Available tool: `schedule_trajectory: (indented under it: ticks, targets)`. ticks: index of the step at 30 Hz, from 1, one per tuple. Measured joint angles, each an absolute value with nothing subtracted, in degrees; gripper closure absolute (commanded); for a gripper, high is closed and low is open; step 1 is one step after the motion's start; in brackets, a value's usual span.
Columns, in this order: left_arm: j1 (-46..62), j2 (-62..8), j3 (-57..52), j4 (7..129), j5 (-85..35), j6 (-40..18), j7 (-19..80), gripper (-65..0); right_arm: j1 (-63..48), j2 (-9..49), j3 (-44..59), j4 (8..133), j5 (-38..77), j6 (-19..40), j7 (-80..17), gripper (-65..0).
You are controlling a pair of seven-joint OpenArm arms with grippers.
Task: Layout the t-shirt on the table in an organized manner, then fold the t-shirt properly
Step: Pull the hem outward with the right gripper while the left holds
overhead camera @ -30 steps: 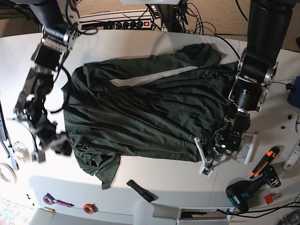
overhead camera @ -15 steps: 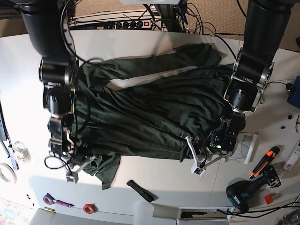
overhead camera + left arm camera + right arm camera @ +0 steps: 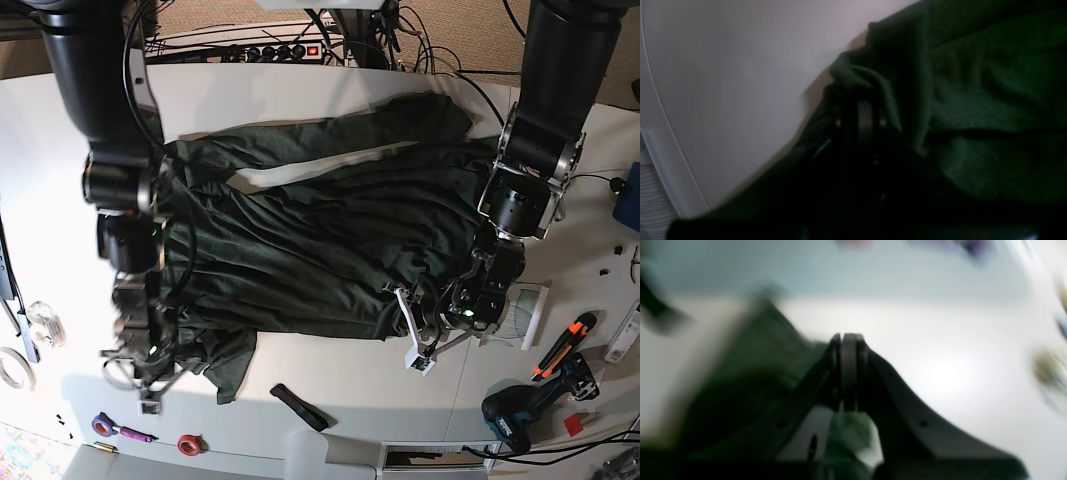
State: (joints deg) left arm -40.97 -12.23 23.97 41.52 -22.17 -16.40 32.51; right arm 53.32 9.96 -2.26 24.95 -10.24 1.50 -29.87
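Observation:
A dark green t-shirt (image 3: 320, 240) lies wrinkled across the white table (image 3: 350, 385). At its lower right hem, my left gripper (image 3: 412, 335) is shut on a bunch of the cloth. In the left wrist view that hem (image 3: 853, 71) folds over the closed left gripper (image 3: 862, 110), with the rest of the t-shirt (image 3: 990, 83) to the right. My right gripper (image 3: 150, 385) hovers at the shirt's lower left corner. The blurred right wrist view shows the right gripper (image 3: 847, 340) shut, with the t-shirt (image 3: 750, 373) under and behind it. No cloth shows between its tips.
A black strap (image 3: 300, 407) lies near the front edge. A drill (image 3: 520, 412) and an orange cutter (image 3: 562, 345) sit at the front right. A purple pen (image 3: 122, 431) and a red tape roll (image 3: 188, 443) lie front left. A power strip (image 3: 270, 50) runs along the back.
My right arm swung in from the table's left side to the shirt's lower left corner. My left gripper slid leftward, dragging the lower right hem with it.

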Motion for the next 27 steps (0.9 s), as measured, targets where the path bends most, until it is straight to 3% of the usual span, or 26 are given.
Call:
schedule_trajectory:
  ticks: [3, 8, 14, 17, 23, 27]
  targets:
    - [-40.8, -12.1, 24.0, 41.6, -22.2, -16.4, 32.5, -8.0, 55.5, 11.6, -2.3, 28.4, -12.1, 5.8, -44.2, 0.0]
    - [-40.8, -12.1, 24.0, 41.6, -22.6, -16.4, 32.5, -8.0, 54.9, 13.5, -2.3, 27.9, -3.7, 9.7, -45.6, 0.0]
    - [-40.0, -12.3, 23.9, 41.8, -22.9, -16.2, 31.5, -8.0, 48.4, 12.8, -2.3, 26.9, -2.8, 10.6, -42.7, 0.0]
    - [-39.8, -12.2, 23.9, 42.0, -22.9, -16.2, 31.4, -8.0, 47.0, 12.6, -2.3, 27.0, -3.0, 10.5, -36.8, 0.0]
    - [-39.9, -12.2, 23.9, 42.0, -23.2, -16.2, 32.1, -8.0, 42.9, 12.3, -2.3, 25.9, -8.4, 10.3, -12.3, 0.0]
    - [-39.9, -12.2, 23.9, 42.0, -23.2, -16.2, 32.1, -8.0, 43.7, 12.4, -2.3, 24.1, -11.9, 6.9, -3.5, 0.0]
